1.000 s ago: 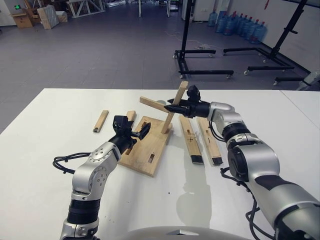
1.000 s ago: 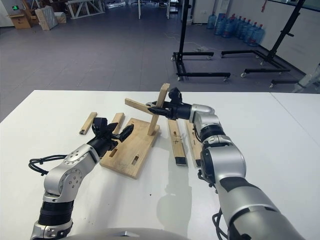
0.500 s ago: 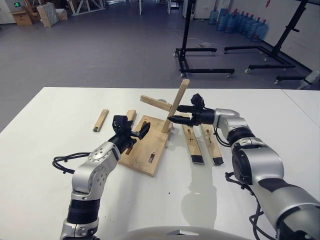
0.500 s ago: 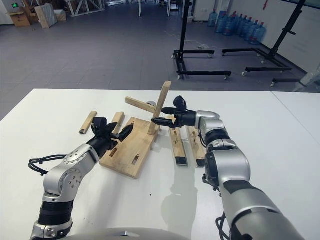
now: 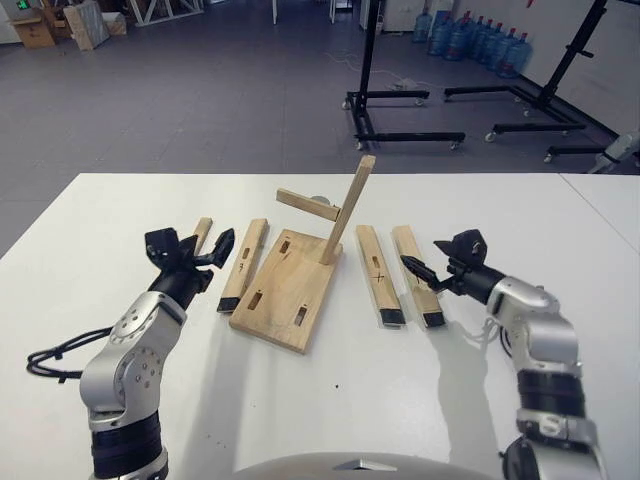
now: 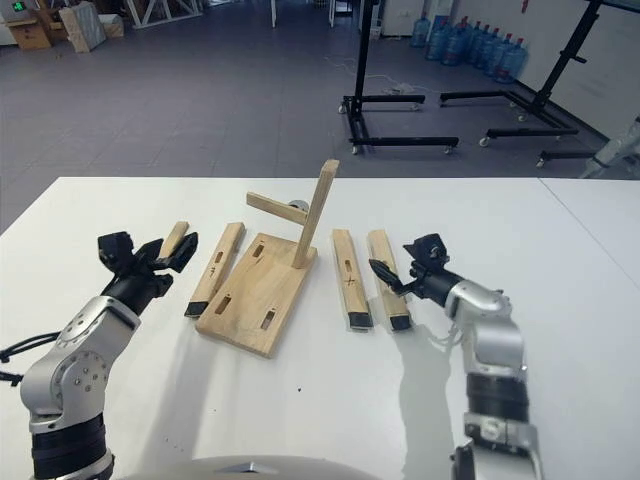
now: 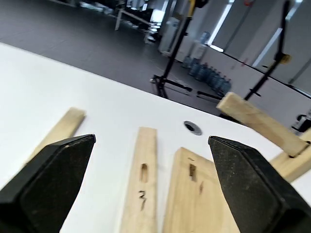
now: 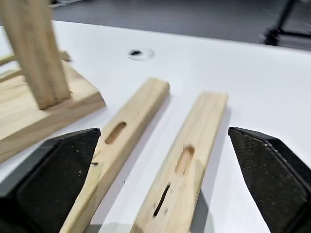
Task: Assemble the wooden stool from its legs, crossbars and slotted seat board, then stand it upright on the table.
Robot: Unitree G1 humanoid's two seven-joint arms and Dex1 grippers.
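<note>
- Grey hall floor fills the top of the frame, with black wheeled stands (image 5: 400,100) at upper centre and blue water bottles (image 5: 470,45) at upper right.
- White table (image 5: 330,400) spans the lower part of the frame and carries every stool part.
- Slotted seat board (image 5: 285,295) lies flat and angled at centre frame, with 3 open slots showing.
- 1 upright leg (image 5: 346,215) stands tilted at the board's upper right corner.
- A crossbar (image 5: 305,204) juts from that leg toward the upper left, clear of the table.
- 2 loose legs, the middle leg (image 5: 376,283) and the right-hand leg (image 5: 417,275), lie flat side by side right of the board, dark-tipped ends toward the bottom of the frame.
- The left-hand leg (image 5: 244,262) lies flat just left of the board; a short crossbar (image 5: 203,232) lies further left.
- Left gripper (image 5: 192,250) sits at centre left, by the short crossbar, fingers (image 7: 48,189) spread wide and empty.
- Right gripper (image 5: 440,258) sits at centre right, just beside the right-hand leg, fingers (image 8: 53,179) spread wide, gripping nothing.
</note>
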